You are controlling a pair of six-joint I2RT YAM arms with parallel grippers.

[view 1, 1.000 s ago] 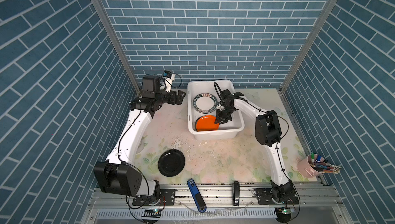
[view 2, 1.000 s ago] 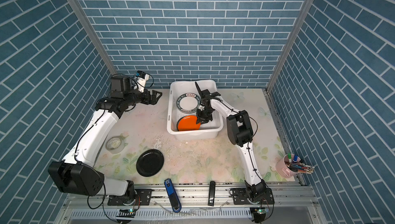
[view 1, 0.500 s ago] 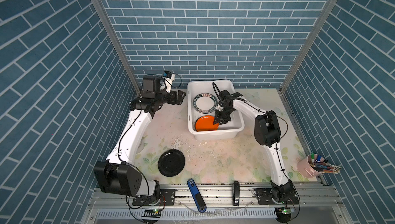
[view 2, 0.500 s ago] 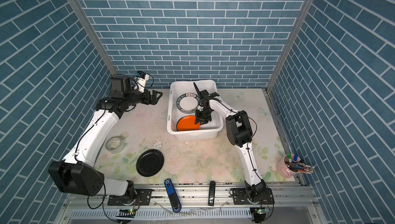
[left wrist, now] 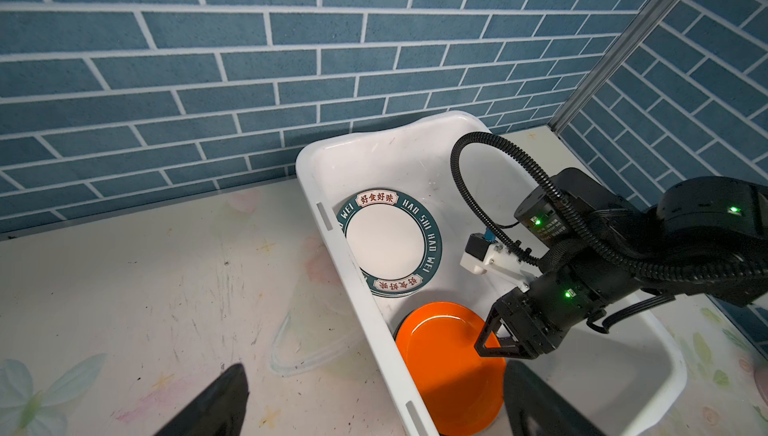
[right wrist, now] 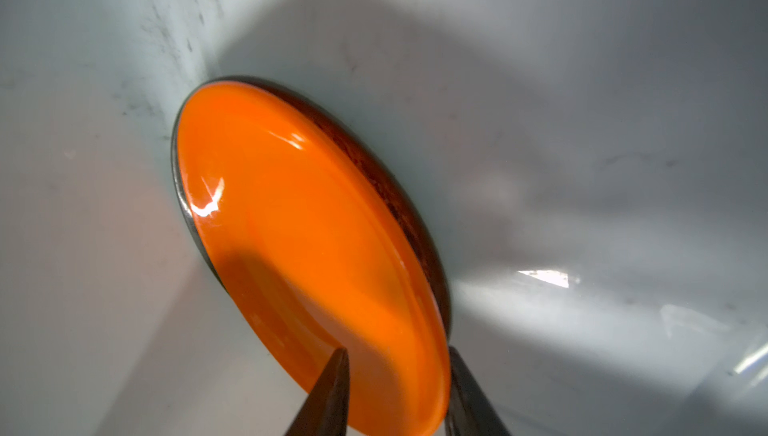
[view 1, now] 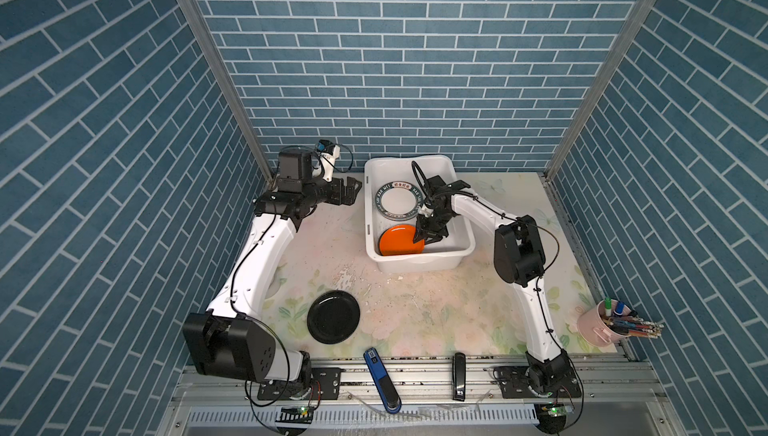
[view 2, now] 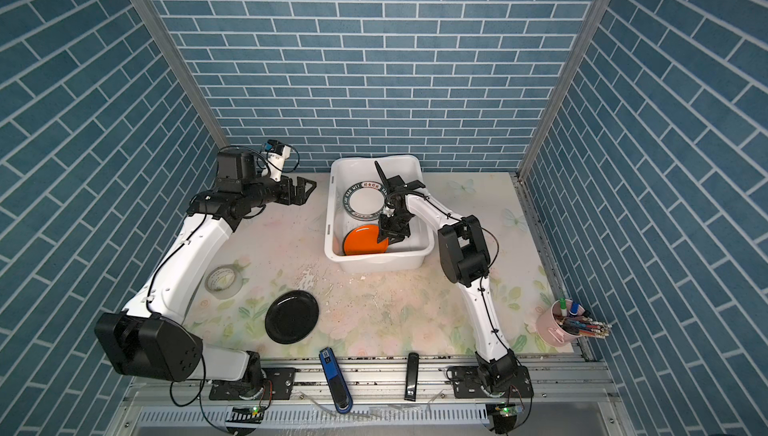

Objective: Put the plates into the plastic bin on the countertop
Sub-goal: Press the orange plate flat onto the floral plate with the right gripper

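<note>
The white plastic bin [view 1: 419, 264] [view 2: 378, 262] stands at the back of the floral countertop [view 1: 415, 309]. Inside it an orange plate [view 1: 397, 240] [left wrist: 440, 355] [right wrist: 291, 213] leans tilted at the near end. A teal-lettered plate [view 1: 395, 202] [left wrist: 390, 242] lies on a stack behind it. My right gripper [view 1: 426, 240] [view 2: 390, 239] [right wrist: 397, 371] reaches into the bin, jaws parted on either side of the orange plate's rim. A black plate [view 1: 333, 316] [view 2: 291, 316] lies on the countertop near the front. My left gripper [view 1: 353, 188] [left wrist: 374, 371] hovers open and empty left of the bin.
A whitish tape roll [view 2: 222, 282] lies beside the left arm. A pink cup of pens [view 1: 598, 325] stands at the front right corner. A blue tool [view 1: 380, 380] and a black tool [view 1: 458, 375] rest on the metal rail.
The right gripper's jaws have spread wider around the orange plate's rim. The left arm has not moved.
</note>
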